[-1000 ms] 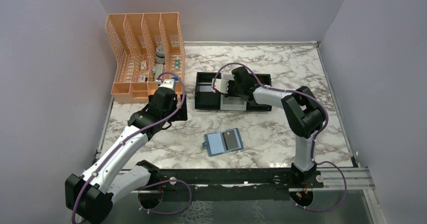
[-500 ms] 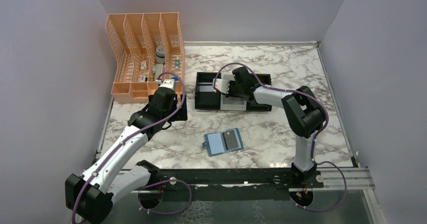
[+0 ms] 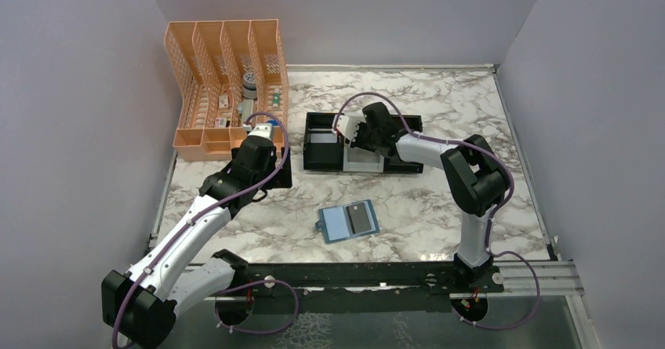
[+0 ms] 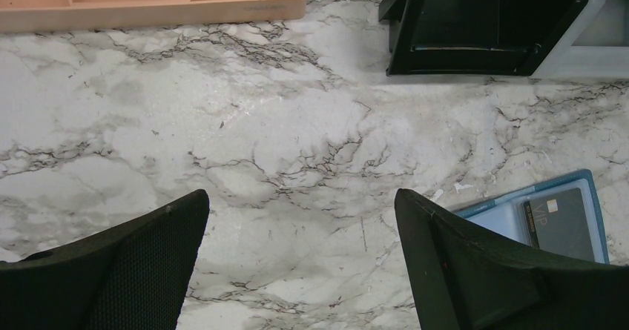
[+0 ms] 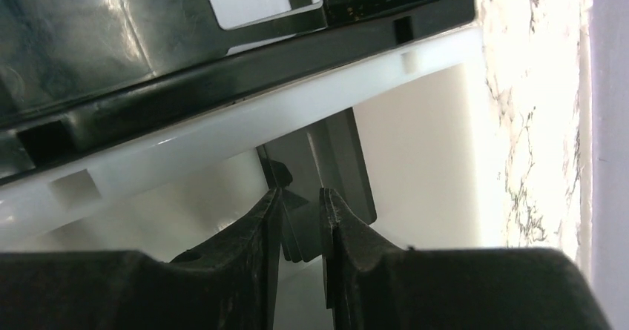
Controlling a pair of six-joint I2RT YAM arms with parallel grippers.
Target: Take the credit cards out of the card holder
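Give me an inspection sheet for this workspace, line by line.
Surface: marble table, nothing spilled seen.
Job's things: card holder open near the front, dark card on its right half; grey card in the white compartment of the tray.
Clutter: orange organizer far left, small items inside.
Grippers: left gripper open above bare table; right gripper over the tray, fingers narrowly apart by the grey card, grip unclear.
Cables: purple cables along both arms, no snag seen.
Surroundings: plain grey walls.

White-black arms [image 3: 192, 227], purple cables [image 3: 357, 97]
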